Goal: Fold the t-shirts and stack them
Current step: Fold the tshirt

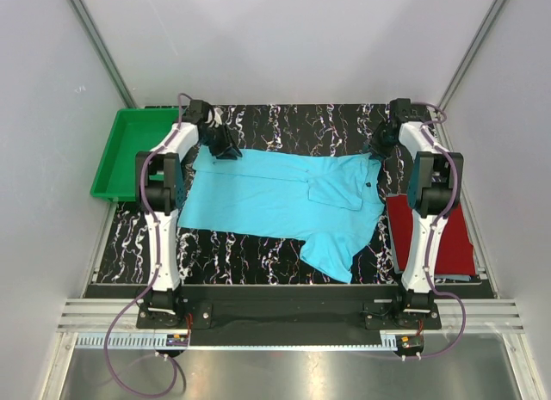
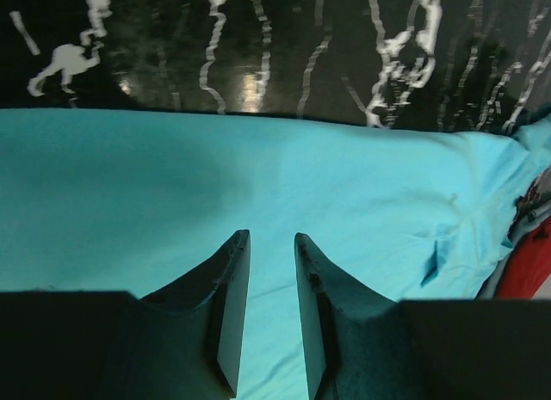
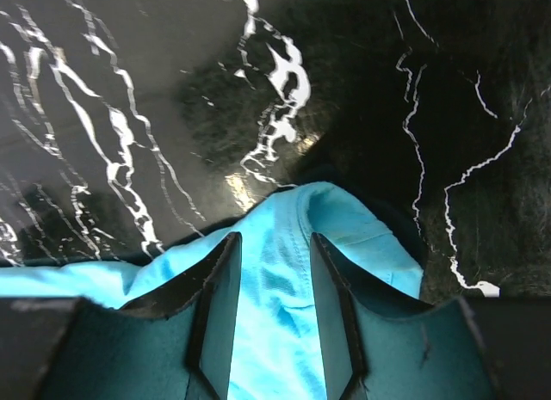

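Observation:
The turquoise t-shirt [image 1: 275, 198] lies spread on the black marbled mat, with one sleeve pointing toward the near edge and a small dark label [image 1: 365, 186] at its right. My left gripper [image 1: 222, 144] is at the shirt's far left edge; in the left wrist view it [image 2: 271, 236] is open just above flat turquoise cloth [image 2: 129, 185]. My right gripper [image 1: 379, 146] is at the far right corner; in the right wrist view it [image 3: 274, 238] is open, with a raised hem ridge of the shirt [image 3: 336, 211] between its fingers. The dark red folded t-shirt [image 1: 456, 236] lies at the right, partly hidden by the right arm.
A green plastic tray [image 1: 129, 150] stands at the far left, on the mat. Grey walls enclose the table on three sides. Bare mat [image 1: 301, 125] shows beyond the shirt's far edge. A bit of the red shirt [image 2: 529, 262] shows at the right of the left wrist view.

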